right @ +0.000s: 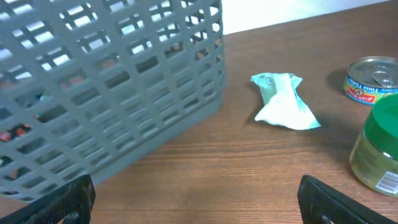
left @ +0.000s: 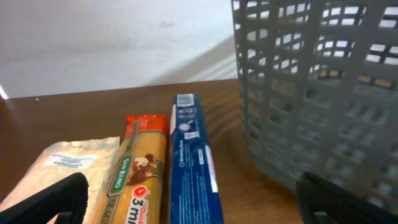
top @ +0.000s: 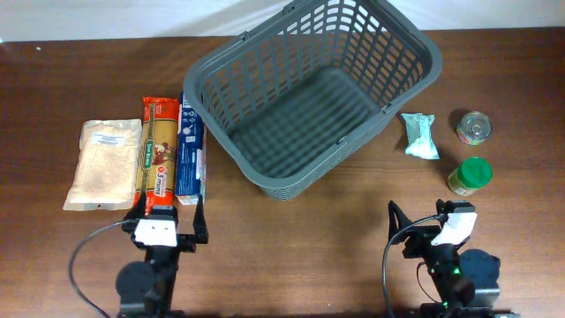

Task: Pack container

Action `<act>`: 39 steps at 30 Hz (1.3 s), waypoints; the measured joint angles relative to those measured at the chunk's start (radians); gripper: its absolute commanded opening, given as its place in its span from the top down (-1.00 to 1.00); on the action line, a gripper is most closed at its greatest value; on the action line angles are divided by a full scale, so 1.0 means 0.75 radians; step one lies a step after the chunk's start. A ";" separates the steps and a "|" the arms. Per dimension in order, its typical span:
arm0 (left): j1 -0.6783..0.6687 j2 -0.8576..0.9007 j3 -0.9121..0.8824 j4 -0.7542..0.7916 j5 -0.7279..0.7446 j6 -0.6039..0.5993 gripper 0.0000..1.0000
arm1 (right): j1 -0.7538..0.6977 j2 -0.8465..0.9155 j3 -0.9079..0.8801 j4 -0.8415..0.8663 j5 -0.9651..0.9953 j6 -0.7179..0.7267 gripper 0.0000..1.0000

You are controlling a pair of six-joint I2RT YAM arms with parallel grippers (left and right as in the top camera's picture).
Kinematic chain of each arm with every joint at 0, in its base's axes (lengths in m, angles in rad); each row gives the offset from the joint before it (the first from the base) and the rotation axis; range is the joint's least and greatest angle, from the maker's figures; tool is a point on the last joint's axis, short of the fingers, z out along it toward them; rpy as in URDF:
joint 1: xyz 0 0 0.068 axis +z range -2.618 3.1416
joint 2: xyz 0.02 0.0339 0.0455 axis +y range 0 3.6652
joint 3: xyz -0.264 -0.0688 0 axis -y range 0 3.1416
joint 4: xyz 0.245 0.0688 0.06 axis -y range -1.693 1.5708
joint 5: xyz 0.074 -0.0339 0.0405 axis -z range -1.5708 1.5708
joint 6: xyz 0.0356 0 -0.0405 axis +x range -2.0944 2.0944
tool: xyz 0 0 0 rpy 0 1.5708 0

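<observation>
The dark grey basket (top: 311,93) stands empty at the back middle of the table; its lattice wall shows in the left wrist view (left: 317,99) and the right wrist view (right: 106,93). My left gripper (top: 168,218) is open and empty, raised at the front left, just short of the near ends of the spaghetti pack and the blue box; its fingertips frame the left wrist view (left: 193,202). My right gripper (top: 425,221) is open and empty at the front right, over bare wood (right: 196,199).
Left of the basket lie a beige grain pouch (top: 103,163), an orange spaghetti pack (top: 159,156) and a blue box. To its right are a pale green wrapped packet (top: 420,135), a tin can (top: 474,127) and a green-lidded jar (top: 470,176).
</observation>
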 measured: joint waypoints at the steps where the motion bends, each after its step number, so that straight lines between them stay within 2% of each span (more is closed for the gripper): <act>1: 0.000 0.046 0.062 -0.023 -0.001 0.006 -0.99 | 0.000 0.044 0.059 -0.035 0.005 0.000 -0.97; 4: 0.000 0.242 0.310 -0.115 -0.011 0.024 -0.99 | 0.000 0.230 0.329 -0.225 0.077 -0.012 -0.97; 8: 0.000 0.589 0.672 -0.225 -0.018 0.056 -0.99 | 0.000 0.579 0.776 -0.455 0.161 -0.119 -0.97; 14: 0.033 1.133 1.211 -0.475 0.009 0.078 -0.99 | 0.000 1.024 1.371 -0.652 0.179 -0.212 -0.97; 17: 0.065 1.349 1.451 -0.605 0.054 0.084 -0.99 | 0.000 1.161 1.601 -0.772 0.163 -0.227 -0.97; 20: 0.078 1.468 1.601 -0.683 0.085 0.089 -0.99 | 0.000 1.235 1.744 -0.864 0.155 -0.232 -0.97; 26: 0.079 1.513 1.677 -0.715 0.154 0.089 -0.99 | -0.030 1.350 1.930 -0.933 0.162 -0.185 -0.97; 32: 0.079 1.512 1.678 -0.735 0.180 0.089 -0.99 | -0.194 1.570 2.089 -1.022 0.158 -0.126 -0.97; 39: 0.079 1.512 1.679 -0.793 0.192 0.089 -0.99 | -0.320 1.801 2.122 -1.061 0.146 -0.084 -0.97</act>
